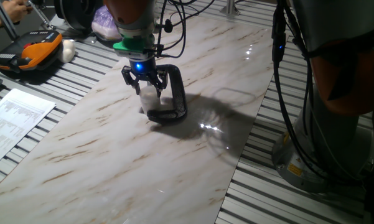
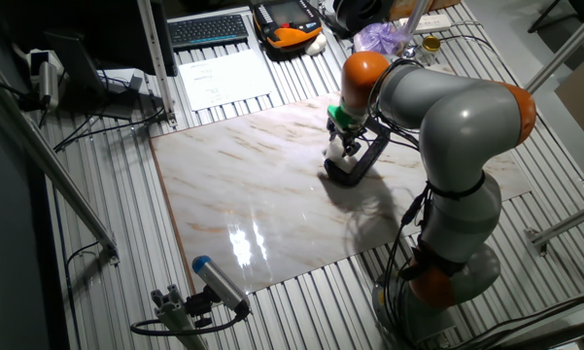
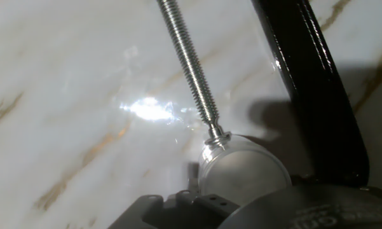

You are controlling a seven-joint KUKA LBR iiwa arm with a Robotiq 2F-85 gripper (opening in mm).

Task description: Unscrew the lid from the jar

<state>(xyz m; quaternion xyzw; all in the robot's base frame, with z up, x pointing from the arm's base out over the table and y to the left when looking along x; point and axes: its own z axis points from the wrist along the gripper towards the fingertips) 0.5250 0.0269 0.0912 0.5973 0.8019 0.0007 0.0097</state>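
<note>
While the jaws [image 1: 147,84] straddle the lid [image 3: 241,166], the C-clamp [image 1: 173,93] pins the jar [image 1: 149,98]

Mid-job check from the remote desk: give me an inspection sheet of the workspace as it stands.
Surface: marble-patterned board on a slatted table, glare spots.
Job's things: the jar with its lid on, held in a black C-clamp; the clamp screw presses the jar's side.
Clutter: printed sheet, orange-black case, keyboard, purple bag.
Claw: claw down over the jar, fingers either side; contact cannot be told.
Cables: black cables hang along the arm; more lie on the slats.
Surroundings: a person's hand at the far corner, a second device at the near edge.
</note>
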